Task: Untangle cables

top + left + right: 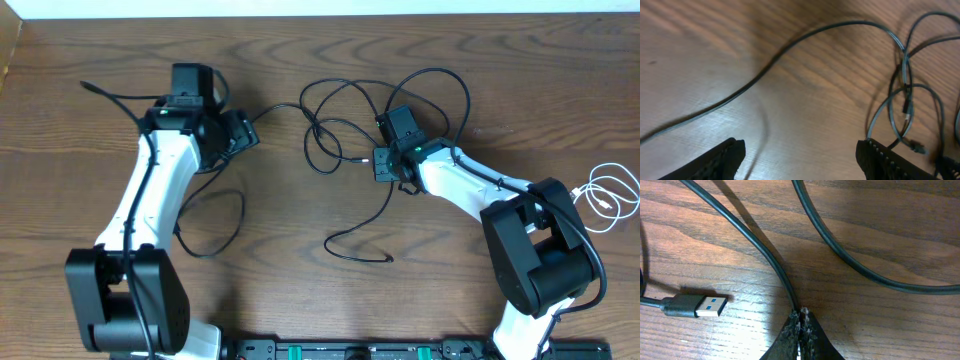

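On wooden table (290,300), far left: left arm (150,200) reaching over a slack black loop (240,212). Left gripper (800,160) spread wide, holding nothing; black cord (840,23) crossing bare wood just ahead. Centre: tangled black cables (318,128) in overlapping loops. Right gripper (801,317) pinched closed on black cable (757,241), USB plug (697,306) flat just left of it, second cord (850,262) arcing beyond. Far right: coiled white cable (610,195), well apart from tangle, beside right arm (470,185).
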Robot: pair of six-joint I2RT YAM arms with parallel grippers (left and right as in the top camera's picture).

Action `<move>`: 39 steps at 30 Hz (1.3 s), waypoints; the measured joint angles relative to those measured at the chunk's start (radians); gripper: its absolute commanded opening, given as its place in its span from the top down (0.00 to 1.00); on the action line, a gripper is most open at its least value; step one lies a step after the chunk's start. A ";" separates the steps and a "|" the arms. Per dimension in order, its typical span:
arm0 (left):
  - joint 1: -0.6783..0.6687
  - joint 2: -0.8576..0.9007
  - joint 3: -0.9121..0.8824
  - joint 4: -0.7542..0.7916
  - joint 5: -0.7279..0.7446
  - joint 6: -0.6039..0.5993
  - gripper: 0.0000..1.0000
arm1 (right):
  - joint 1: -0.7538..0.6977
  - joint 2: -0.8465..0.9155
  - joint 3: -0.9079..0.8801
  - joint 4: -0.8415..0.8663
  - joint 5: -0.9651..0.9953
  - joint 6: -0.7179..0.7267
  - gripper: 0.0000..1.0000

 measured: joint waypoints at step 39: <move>-0.034 -0.434 -0.023 -0.447 0.054 -0.068 0.28 | 0.000 0.000 -0.001 0.003 0.000 0.000 0.93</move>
